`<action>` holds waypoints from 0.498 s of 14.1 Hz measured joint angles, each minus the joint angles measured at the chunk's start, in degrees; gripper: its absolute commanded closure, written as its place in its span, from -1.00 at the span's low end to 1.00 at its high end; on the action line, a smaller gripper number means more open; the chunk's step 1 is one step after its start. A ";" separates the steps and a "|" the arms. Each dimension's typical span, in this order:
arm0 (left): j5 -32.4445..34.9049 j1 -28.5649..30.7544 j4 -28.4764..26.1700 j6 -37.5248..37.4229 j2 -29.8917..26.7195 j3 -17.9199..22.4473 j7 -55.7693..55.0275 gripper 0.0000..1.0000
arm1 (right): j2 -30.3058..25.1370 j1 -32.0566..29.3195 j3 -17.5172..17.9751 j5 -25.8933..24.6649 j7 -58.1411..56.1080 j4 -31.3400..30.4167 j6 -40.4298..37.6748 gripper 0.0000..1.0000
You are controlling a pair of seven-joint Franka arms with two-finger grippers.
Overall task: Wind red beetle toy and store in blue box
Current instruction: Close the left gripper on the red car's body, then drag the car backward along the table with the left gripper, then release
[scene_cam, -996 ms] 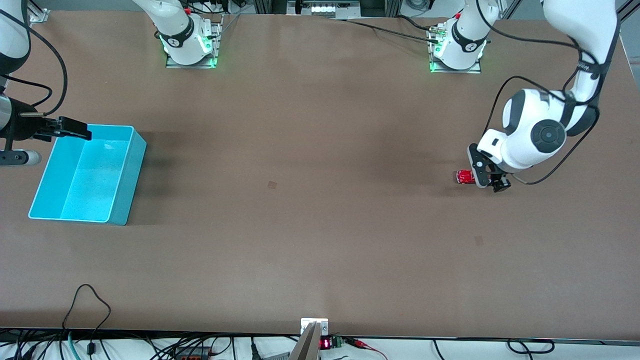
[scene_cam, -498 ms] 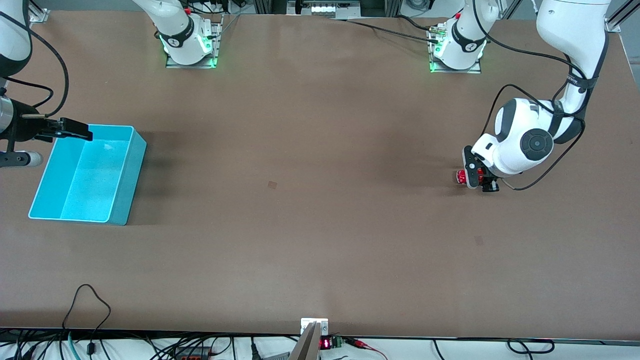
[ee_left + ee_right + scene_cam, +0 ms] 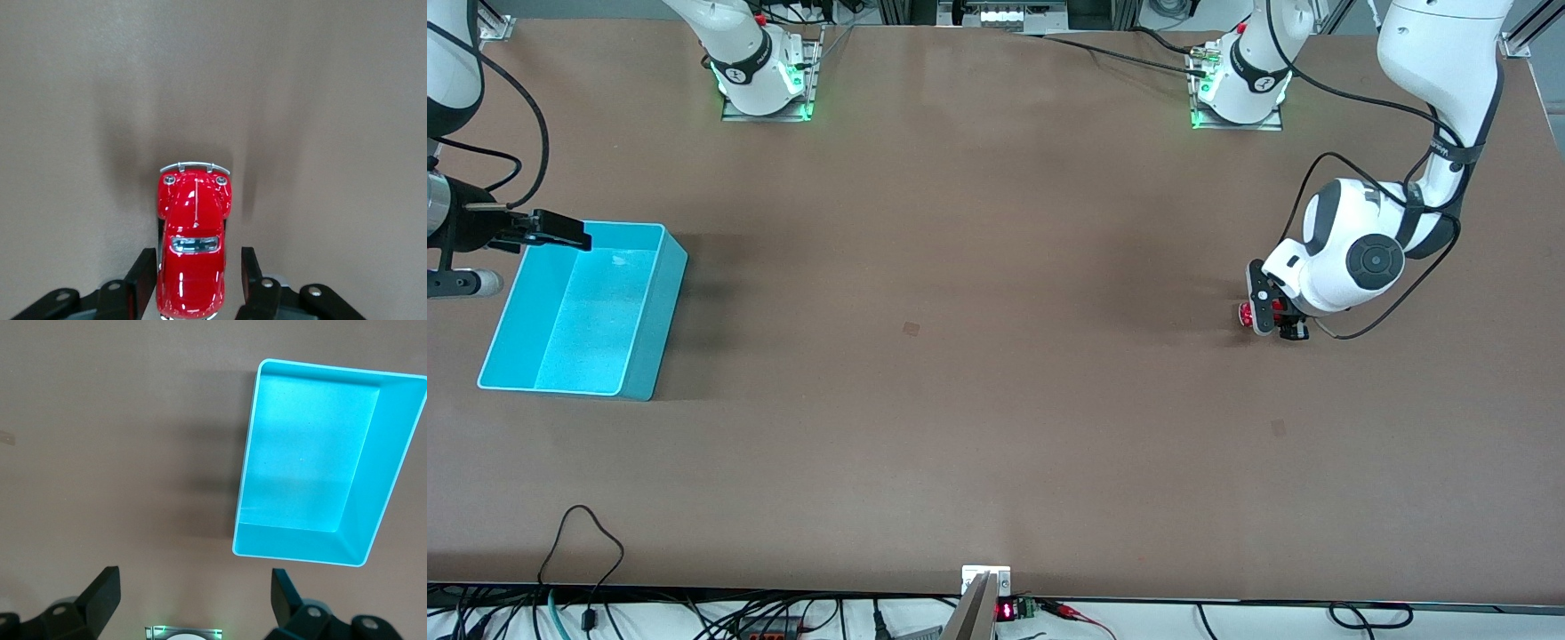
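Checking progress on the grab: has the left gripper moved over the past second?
Yes. The left gripper has moved down toward the table, now straddling the red beetle toy, which stays put on the table.

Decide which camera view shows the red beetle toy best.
The left wrist view: the red beetle toy shows large at its lower middle, between the open left gripper fingers. The front view shows a red speck; the right wrist view none.

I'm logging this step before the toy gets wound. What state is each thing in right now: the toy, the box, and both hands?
red beetle toy: upright on its wheels on the table, its rear between the left hand's fingers.
blue box: upright, open-topped, empty, at the right arm's end of the table.
left hand: down at the table, open, straddling the toy.
right hand: open, empty, waiting above the table beside the box.
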 measured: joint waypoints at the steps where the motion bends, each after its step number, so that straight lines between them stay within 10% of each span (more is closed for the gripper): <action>1: 0.00 0.00 0.02 0.08 0.01 0.00 0.11 0.52 | 0.00 0.00 0.00 0.00 0.00 0.00 0.00 -1.00; 7: 0.02 0.00 0.08 0.11 -0.09 0.00 0.81 0.72 | 0.00 -0.07 -0.01 -0.03 0.00 0.03 0.00 -1.00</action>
